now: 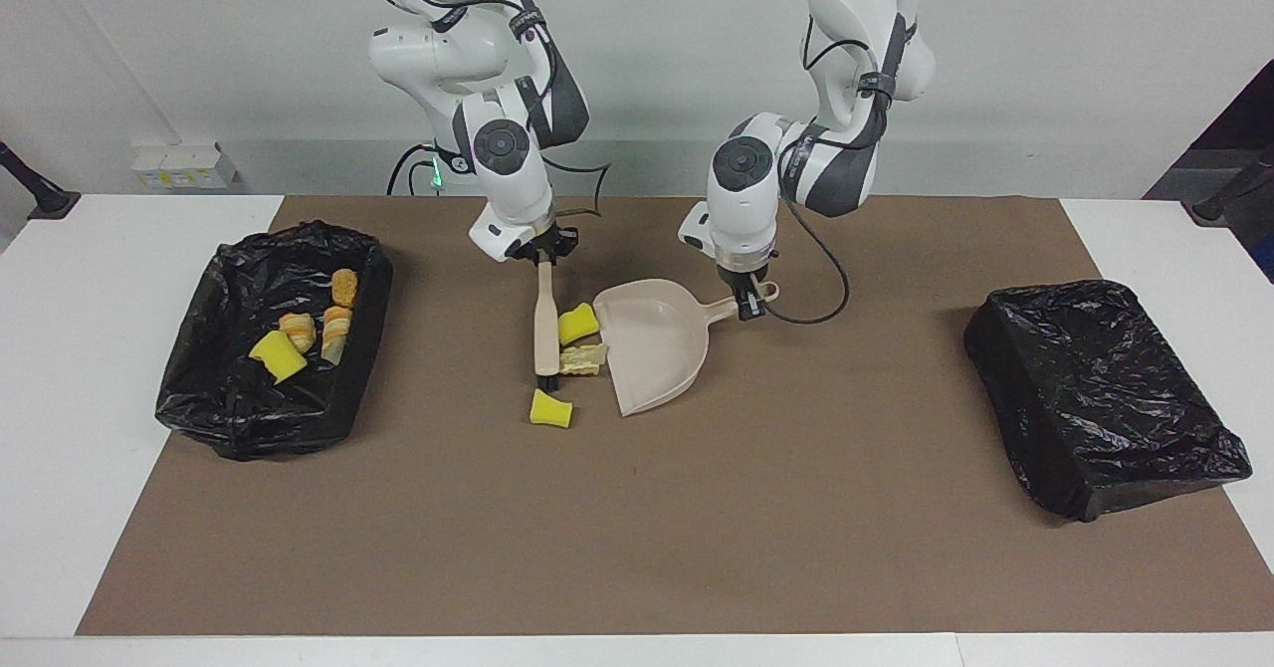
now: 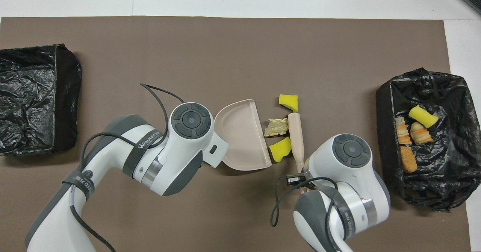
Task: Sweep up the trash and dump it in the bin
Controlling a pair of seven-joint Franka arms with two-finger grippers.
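Facing view, right gripper (image 1: 544, 258): clenching the top of the brush (image 1: 545, 324), which is hanging bristles-down on the mat (image 1: 697, 548) so its side is working as a pusher.
Facing view, left gripper (image 1: 748, 304): grasping the dustpan (image 1: 652, 343) by its handle, with the pan's open lip turned toward the brush to receive what is being pushed.
Facing view, trash on mat: one yellow chunk (image 1: 578, 325) and a tan scrap (image 1: 583, 359) are sitting pinched between brush and pan lip; a second yellow chunk (image 1: 550, 409) is lying just past the bristles, farther from the robots, and looks likely to be missed by this stroke.
Facing view, bin (image 1: 269, 348): standing toward the right arm's end, holding the binned trash (image 1: 299, 333), a yellow chunk and three pastry bits.
Facing view, covered box (image 1: 1100, 393): sitting toward the left arm's end, wrapped in black plastic.
Overhead view, brush (image 2: 296, 137): lying alongside the pan lip (image 2: 263, 139), leaving only a narrow lane.
Overhead view, scraps: the tan scrap (image 2: 277, 127) and near chunk (image 2: 280, 149) are touching the lip; the stray chunk (image 2: 288, 101) is resting at the brush tip.
Overhead view, bin (image 2: 424, 139): four pieces are lying inside.
Judgement: three pieces are waiting to be swept and dumped.
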